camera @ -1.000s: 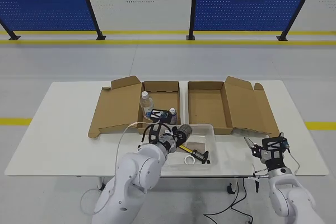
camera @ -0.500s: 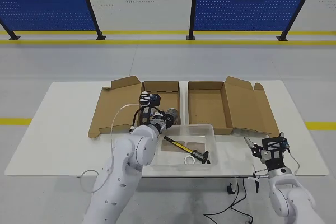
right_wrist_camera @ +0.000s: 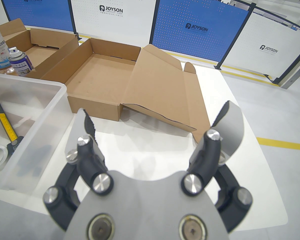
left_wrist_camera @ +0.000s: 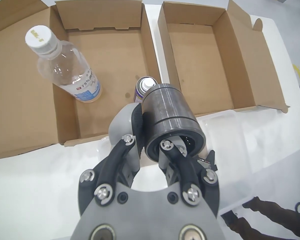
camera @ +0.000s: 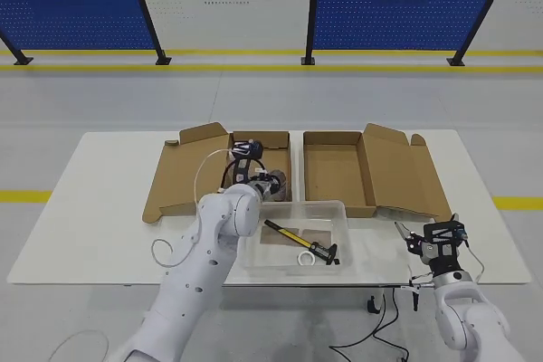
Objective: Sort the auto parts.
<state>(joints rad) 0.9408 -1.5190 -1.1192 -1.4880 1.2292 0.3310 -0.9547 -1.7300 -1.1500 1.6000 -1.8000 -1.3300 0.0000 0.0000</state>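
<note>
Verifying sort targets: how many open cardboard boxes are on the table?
2. The left cardboard box holds a bottle and a spray can; the right cardboard box sits beside it. Both lie beyond the clear bin. None seems hidden.

Dark steel on cylinder part (left_wrist_camera: pixel 172 121): machined smooth, dull sheen, fine scuffs. On left gripper (left_wrist_camera: pixel 157 131): brushed metal plate, black plastic links, shiny screw heads; finger pad (left_wrist_camera: pixel 137 118) black, rubbery-looking. Same build on right gripper (right_wrist_camera: pixel 157 111), pads (right_wrist_camera: pixel 88 126) toothed. Both left box (left_wrist_camera: pixel 105 51) & right box (left_wrist_camera: pixel 202 63): brown cardboard, matt. Clear glossy plastic bottle (left_wrist_camera: pixel 67 71) w/ white ribbed cap. Glossy metal spray can (left_wrist_camera: pixel 143 86). Translucent smooth plastic bin (right_wrist_camera: pixel 27 96). White table (right_wrist_camera: pixel 140 151), smooth, low sheen.
</note>
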